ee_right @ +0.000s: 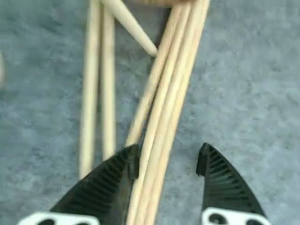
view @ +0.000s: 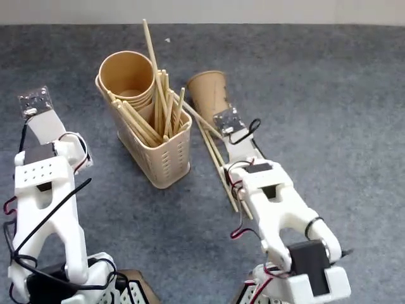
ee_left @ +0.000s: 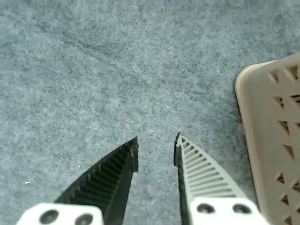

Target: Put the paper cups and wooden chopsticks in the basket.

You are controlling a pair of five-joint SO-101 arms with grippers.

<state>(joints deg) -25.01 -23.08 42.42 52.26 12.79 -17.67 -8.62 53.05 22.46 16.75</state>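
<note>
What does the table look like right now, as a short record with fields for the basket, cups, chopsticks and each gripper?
basket: upright on the carpet, between the two arms
stacked paper cups: inside the basket, at its far end
lying paper cup: on its side on the carpet, on the right arm's side of the basket
bunch of chopsticks: leaning in the basket
loose chopsticks: on the carpet by the right arm
left gripper: open, over bare carpet beside the basket
right gripper: open, astride some loose chopsticks
</note>
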